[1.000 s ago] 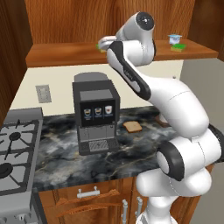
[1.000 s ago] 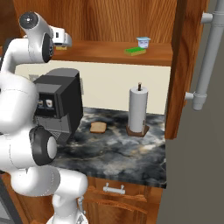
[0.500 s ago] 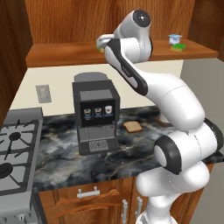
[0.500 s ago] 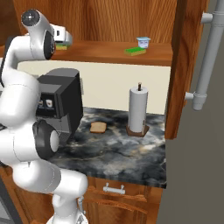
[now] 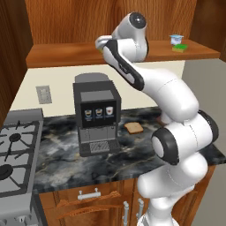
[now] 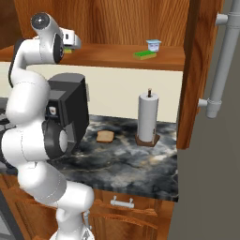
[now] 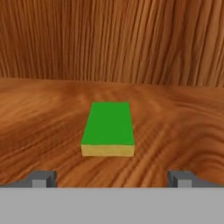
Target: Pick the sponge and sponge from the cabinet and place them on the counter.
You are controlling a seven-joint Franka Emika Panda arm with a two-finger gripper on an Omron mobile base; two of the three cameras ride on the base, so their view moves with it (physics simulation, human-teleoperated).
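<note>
Hand view, flat green-topped yellow sponge [image 7: 108, 128] lying on reddish-brown wooden cabinet shelf [image 7: 39, 113], two-finger gripper [image 7: 112, 178] fingertips spread wide apart, sponge ahead between them, untouched.

We see one sponge [image 7: 108, 128] on the shelf [image 7: 183, 131] before the gripper [image 7: 112, 178]; another sponge [image 6: 145, 55] beside the cup [image 6: 153, 45].

One flat rectangular sponge with a bright green top over a yellow layer [image 7: 108, 128] lies flat on the reddish-brown wooden cabinet shelf [image 7: 175, 127]. Its twin green sponge [image 6: 145, 55] sits farther along the shelf, above the dark marbled stone counter [image 6: 126, 161].
</note>
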